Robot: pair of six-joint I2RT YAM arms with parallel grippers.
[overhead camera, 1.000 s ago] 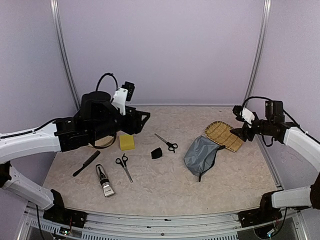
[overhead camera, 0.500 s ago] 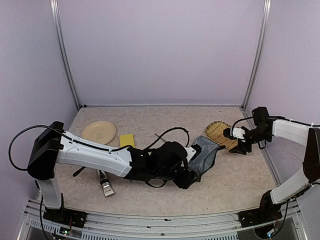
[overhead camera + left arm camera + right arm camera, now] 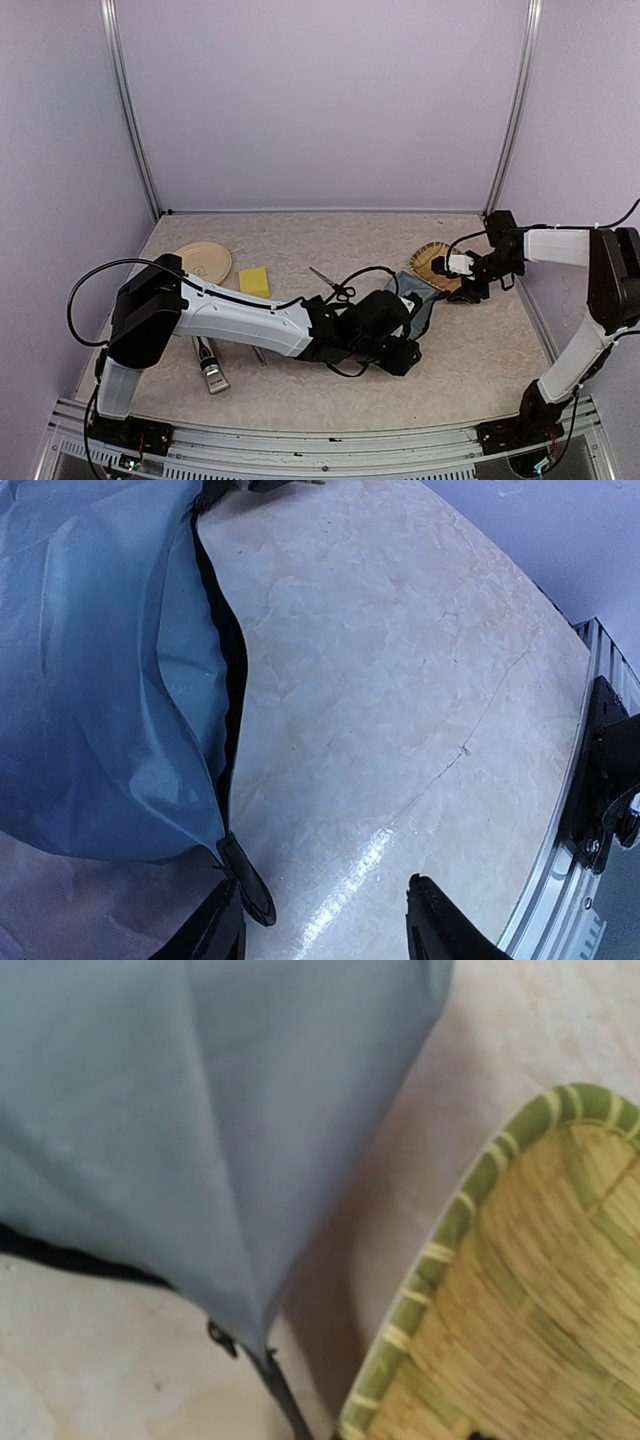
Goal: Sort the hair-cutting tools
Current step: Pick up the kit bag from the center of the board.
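Note:
The grey zip pouch (image 3: 418,303) lies right of centre. My left gripper (image 3: 402,355) reaches across the table to its near end. In the left wrist view the gripper (image 3: 325,932) is open, and its left finger (image 3: 215,932) is beside the pouch's black end tab (image 3: 247,885). My right gripper (image 3: 462,283) hovers at the pouch's far corner; its fingers do not show in its wrist view. One pair of scissors (image 3: 335,284) lies behind the left arm. The clipper (image 3: 210,365) lies at the front left. The comb, the small black piece and most of the second scissors are hidden by the left arm.
A woven bamboo basket (image 3: 437,262) sits just behind the pouch, with its green rim (image 3: 450,1260) close to the pouch's zip pull (image 3: 222,1340). A beige plate (image 3: 207,262) and a yellow sponge (image 3: 253,281) stand at the back left. The table's metal front edge (image 3: 590,810) is near.
The left arm has swung from the back left across the table to the pouch's near end. The right gripper has moved left and down to the pouch's far corner.

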